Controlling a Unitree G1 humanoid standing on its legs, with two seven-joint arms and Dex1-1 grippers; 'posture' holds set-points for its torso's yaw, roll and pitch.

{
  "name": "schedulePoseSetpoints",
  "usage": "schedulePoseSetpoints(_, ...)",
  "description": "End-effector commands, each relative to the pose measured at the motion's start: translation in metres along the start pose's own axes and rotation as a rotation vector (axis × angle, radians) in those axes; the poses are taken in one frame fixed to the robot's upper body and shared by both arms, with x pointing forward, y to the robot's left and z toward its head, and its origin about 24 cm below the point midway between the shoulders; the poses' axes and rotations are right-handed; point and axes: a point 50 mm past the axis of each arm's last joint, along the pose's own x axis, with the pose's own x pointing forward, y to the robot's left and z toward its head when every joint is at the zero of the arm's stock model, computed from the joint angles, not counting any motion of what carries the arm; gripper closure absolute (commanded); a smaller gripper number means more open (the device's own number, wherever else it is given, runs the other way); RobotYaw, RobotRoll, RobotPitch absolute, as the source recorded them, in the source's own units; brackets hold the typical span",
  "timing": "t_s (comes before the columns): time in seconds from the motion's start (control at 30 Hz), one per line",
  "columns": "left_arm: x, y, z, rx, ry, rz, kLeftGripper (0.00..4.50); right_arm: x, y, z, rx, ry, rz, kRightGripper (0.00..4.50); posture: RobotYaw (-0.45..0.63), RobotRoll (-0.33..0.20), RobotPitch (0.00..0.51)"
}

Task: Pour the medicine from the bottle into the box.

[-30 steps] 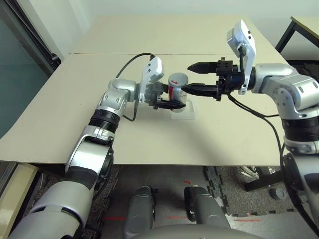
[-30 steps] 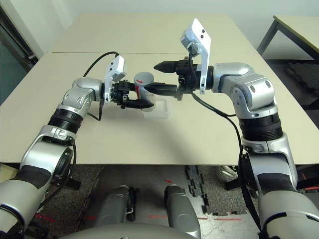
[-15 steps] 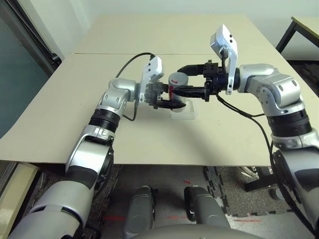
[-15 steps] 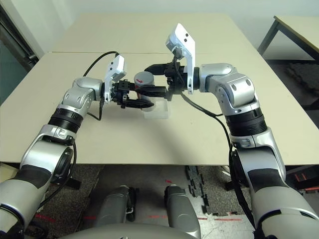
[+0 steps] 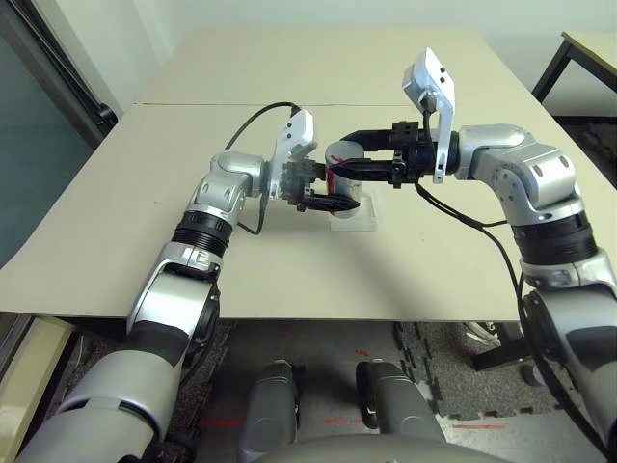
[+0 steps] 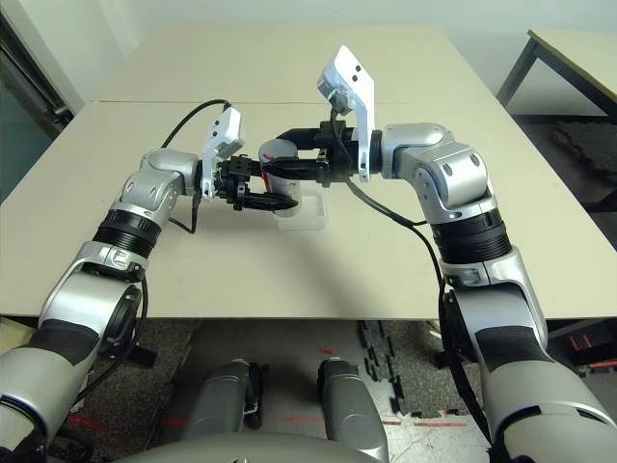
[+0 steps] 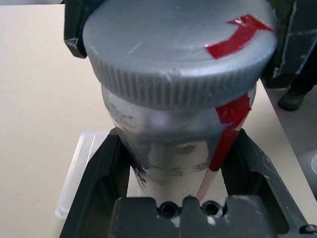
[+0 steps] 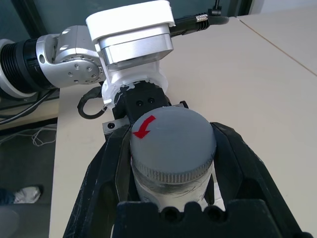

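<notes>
1. worktop (image 5: pixel 289 280): pale and flat, its near edge running straight across in front of the robot.
2. plastic box (image 6: pixel 307 221): clear, shallow and square, lying on the worktop between the near edge and the seam, well in from the left and right edges. it sits near the lower part of the bottle, towards the right edge.
3. left gripper (image 5: pixel 323 187): reaching in from the side of the left edge, fingers closed on the body of the bottle, one at either side, below the cap.
4. bottle (image 7: pixel 173 153): silver-grey, with a red stripe down its side; upright, held by both grippers, between the near edge and the seam.
5. right gripper (image 8: pixel 173 144): reaching in from the side of the right edge, fingers closed about the cap (image 8: pixel 173 136), one at either side. the cap is grey, ribbed, seated on the bottle and marked with a red arrow (image 8: pixel 143 127).
6. seam (image 5: pixel 222 104): crosses the worktop beyond both grippers, parallel with the far edge.
</notes>
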Motion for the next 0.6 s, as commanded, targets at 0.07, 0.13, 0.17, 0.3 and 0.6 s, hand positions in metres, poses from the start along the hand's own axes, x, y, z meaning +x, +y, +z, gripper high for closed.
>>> schedulePoseSetpoints(0.07,0.003,-0.002,-0.003,0.006,0.029,-0.017,1.7,-0.001,0.002,0.017,0.022,-0.051,0.003,1.93,-0.04,0.0,0.091)
schedulePoseSetpoints(0.13,0.003,-0.002,-0.004,0.006,0.028,-0.017,1.7,-0.001,0.002,0.019,0.049,-0.053,-0.003,1.93,-0.04,0.0,0.092)
schedulePoseSetpoints(0.17,0.003,-0.002,-0.004,0.006,0.027,-0.017,1.7,-0.001,0.002,0.019,0.06,-0.052,-0.006,1.93,-0.04,0.0,0.092)
schedulePoseSetpoints(0.3,0.003,-0.003,-0.004,0.005,0.027,-0.017,1.7,-0.001,0.001,0.021,0.084,-0.059,-0.014,1.93,-0.04,0.0,0.093)
schedulePoseSetpoints(0.6,0.003,-0.003,-0.004,0.006,0.029,-0.013,1.7,-0.007,-0.011,0.021,0.05,-0.064,-0.122,1.93,-0.04,0.0,0.092)
